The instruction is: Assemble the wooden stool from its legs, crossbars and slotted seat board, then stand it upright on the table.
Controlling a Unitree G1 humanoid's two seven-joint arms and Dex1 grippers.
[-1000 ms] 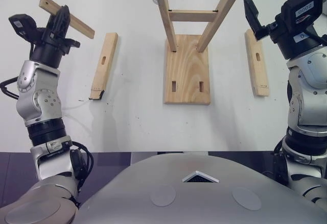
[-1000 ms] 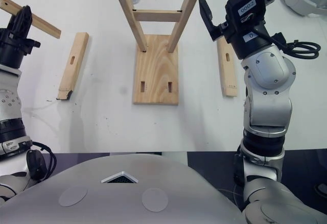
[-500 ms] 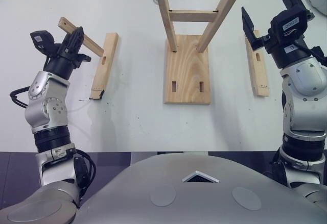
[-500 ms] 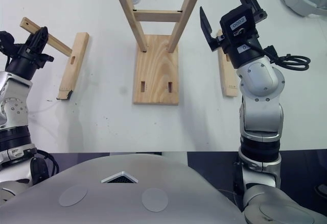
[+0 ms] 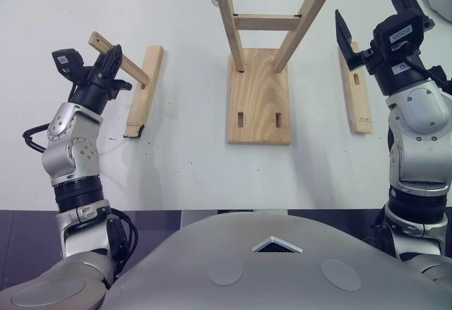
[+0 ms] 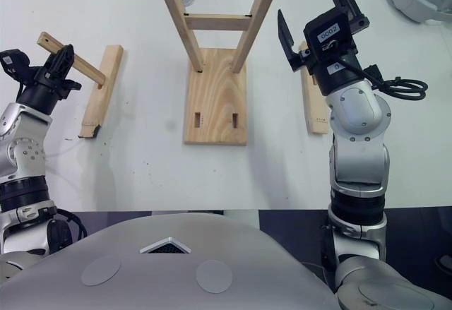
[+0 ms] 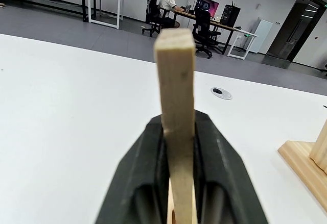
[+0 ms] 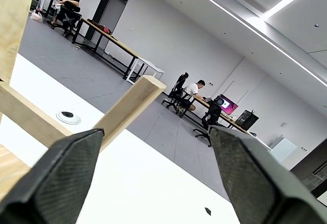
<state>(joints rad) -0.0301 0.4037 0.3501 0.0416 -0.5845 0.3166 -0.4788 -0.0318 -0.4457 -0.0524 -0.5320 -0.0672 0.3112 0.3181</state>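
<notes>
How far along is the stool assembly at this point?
Done: two legs joined by a crossbar stand in the far slots of the seat board. In hand: the left gripper is shut on a second crossbar; the right gripper is open, empty. Left: both near slots are bare, two loose legs lie flat on the table, stool not yet upright.

Numbered label [image 5: 400, 33] on right pincer [image 5: 364, 1]

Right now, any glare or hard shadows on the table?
Left eye view: table evenly lit, no glare, shadows faint. Right wrist view: bright ceiling light strips beyond the open right claw. Left wrist view: crossbar in the left claw blocks the centre.
</notes>
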